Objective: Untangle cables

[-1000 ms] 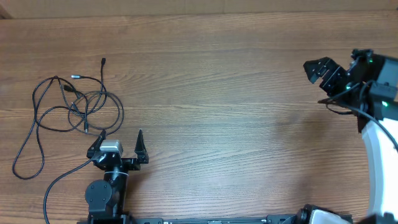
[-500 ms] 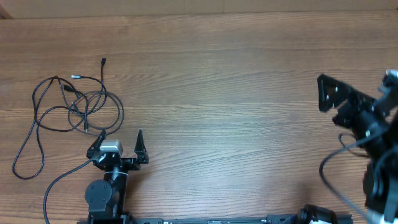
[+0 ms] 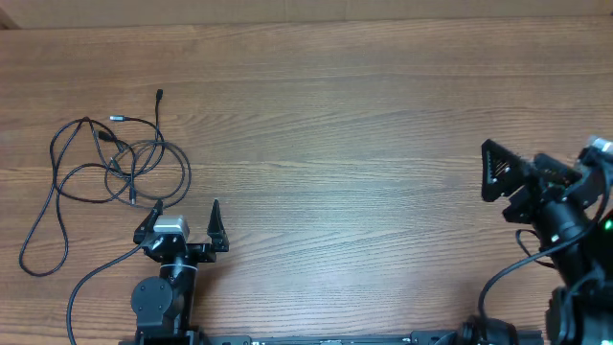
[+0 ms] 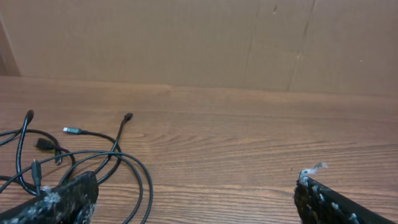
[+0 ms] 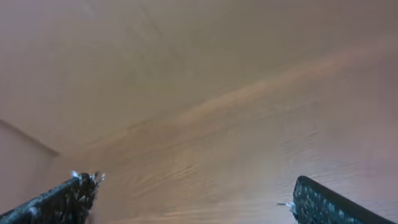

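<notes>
Wood-grain tabletop [image 3: 364,125], mid-brown, grain running left-right, fills the overhead view. Plain tan cardboard wall [image 4: 155,37] stands along far edge, w/ vertical seams & a crease. Light soft & even, slight sheen on wood.

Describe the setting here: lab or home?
Likely a robot lab test bench, not a home: a wood-grain table backed by a cardboard wall, the left arm and right arm at its near edge, and tangled cables on it.
</notes>
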`<state>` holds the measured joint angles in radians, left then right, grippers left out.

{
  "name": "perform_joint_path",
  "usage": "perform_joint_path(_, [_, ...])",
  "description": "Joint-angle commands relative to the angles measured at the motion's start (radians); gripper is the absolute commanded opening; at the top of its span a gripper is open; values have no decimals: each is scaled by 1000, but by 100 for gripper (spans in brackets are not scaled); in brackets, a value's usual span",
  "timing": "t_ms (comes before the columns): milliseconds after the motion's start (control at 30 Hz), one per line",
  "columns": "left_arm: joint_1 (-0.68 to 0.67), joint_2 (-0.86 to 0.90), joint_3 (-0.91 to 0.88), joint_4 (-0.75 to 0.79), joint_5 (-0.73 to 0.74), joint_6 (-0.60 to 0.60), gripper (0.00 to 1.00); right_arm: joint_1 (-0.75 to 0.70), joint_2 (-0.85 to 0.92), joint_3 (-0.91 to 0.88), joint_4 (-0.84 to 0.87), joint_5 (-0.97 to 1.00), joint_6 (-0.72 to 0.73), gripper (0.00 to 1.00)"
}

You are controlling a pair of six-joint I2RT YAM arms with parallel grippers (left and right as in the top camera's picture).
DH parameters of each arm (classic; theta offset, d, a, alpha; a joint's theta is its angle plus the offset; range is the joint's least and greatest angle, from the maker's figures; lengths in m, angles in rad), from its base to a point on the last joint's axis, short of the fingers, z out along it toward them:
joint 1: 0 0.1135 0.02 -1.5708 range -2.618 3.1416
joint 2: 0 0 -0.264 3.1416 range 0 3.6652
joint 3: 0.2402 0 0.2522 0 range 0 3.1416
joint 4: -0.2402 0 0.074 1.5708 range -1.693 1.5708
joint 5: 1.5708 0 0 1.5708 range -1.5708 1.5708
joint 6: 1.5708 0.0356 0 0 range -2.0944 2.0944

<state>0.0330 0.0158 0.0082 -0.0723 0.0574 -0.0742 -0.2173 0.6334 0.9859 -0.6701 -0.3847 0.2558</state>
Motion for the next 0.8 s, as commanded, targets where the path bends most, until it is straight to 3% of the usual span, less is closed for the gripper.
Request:
perform_joint_path(0, [-1,-10,-3,-3,-9,15,100,77,-78,-84,150,43,-193,100])
perform_joint_path(133, [-1,-10,-3,-3,-9,15,100,145,-146,-205,436,44,-286,100])
perform_joint_path(300, [-1,-10,-3,-3,-9,15,100,190,-224,-361,700,45,-288,100])
perform_joint_path(767, [-1,-10,-3,-3,-9,15,100,203,-505,-761,1015,52,-288,100])
